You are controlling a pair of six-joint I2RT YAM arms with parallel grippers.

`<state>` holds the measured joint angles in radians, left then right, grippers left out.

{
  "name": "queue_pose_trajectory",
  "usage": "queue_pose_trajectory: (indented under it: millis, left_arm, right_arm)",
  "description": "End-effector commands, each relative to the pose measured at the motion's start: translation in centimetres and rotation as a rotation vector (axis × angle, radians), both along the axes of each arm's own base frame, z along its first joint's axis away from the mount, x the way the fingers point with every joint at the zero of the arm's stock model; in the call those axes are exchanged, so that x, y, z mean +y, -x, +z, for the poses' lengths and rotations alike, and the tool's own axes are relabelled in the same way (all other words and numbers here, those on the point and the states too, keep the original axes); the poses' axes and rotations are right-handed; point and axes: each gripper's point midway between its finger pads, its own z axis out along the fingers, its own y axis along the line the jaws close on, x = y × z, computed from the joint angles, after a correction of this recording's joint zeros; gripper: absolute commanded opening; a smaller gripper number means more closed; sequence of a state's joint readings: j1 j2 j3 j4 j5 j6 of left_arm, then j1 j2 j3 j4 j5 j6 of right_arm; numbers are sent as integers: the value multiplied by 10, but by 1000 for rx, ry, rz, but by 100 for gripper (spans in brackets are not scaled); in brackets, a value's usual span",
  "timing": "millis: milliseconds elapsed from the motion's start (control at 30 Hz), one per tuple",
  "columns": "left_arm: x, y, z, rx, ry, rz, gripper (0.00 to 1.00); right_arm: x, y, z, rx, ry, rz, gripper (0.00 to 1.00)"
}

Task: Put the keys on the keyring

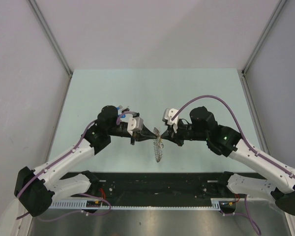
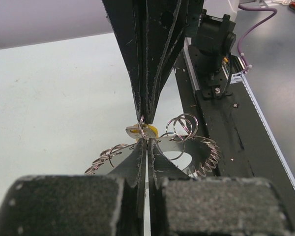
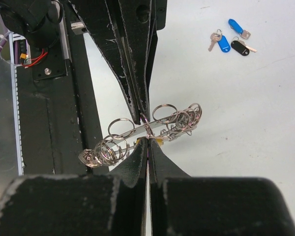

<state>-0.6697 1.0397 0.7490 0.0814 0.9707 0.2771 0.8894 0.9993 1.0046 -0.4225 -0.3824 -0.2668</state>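
Shows the left end effector [image 2: 146, 142] and right end effector [image 3: 147, 142] both shut, tips meeting, the right pinching a tiny yellow-headed key [image 2: 151, 132]; cannot tell what the left pinches. Finds the silvery metal keyring fringed with wire loops [image 3: 184, 119] right at those tips, with three blue- and black-headed keys [image 3: 224, 43] lying well beyond on the pale green surface [image 3: 236, 123].

a pale green table [image 1: 113, 93] filled the middle of the frame, pale walls [image 1: 152, 29] stood at the top, and a black plate [image 1: 157, 182] ran along the lower edge.
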Motion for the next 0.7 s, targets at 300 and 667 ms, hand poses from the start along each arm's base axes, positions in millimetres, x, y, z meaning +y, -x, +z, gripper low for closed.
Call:
queue_pose_trajectory:
  millis: [300,667]
  left_arm:
    - [-8,4,11,-36,-4,-39,0]
    - [-9,6,11,-39,-10,-50,0]
  right_arm:
    - [17,-2,47,-103,-94,49,0]
    - [18,-5,49,-119,-87,37,0]
